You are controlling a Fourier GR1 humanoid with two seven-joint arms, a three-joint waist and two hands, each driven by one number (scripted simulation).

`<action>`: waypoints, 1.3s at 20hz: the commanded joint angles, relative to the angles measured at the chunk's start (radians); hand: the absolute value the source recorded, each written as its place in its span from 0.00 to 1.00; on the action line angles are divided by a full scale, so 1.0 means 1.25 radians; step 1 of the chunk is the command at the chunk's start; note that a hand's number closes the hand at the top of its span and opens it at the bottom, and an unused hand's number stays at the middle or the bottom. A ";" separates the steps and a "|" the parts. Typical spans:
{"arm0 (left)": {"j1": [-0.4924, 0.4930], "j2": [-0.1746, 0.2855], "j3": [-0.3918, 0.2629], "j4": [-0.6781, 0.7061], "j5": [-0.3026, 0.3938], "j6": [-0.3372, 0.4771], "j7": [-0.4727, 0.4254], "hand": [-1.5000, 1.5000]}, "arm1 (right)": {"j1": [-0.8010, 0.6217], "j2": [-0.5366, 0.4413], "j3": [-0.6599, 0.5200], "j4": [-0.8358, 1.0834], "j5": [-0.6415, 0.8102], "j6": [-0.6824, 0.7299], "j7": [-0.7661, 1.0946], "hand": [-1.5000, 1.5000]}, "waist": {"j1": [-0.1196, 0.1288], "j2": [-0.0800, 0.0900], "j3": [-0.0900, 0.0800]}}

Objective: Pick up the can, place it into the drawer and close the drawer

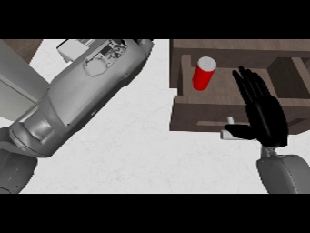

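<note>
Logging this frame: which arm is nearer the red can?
Right. The right hand, open, sits just right of the red can; the left forearm lies farther off to its left.

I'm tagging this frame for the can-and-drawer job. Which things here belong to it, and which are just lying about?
Job: can, upright in the open drawer; right hand, open, at the drawer's front.
Just about: counter; grey block at the left edge; left forearm.

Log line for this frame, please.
can: in drawer | drawer: open | right hand: open, at drawer front | left hand: out of view
</note>
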 commanded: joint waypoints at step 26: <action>0.287 0.224 -0.006 -0.405 -0.063 -0.029 0.140 0.00 | -0.531 0.021 -0.187 0.794 0.136 -0.386 -0.003 0.00 | 0.040 0.024 0.008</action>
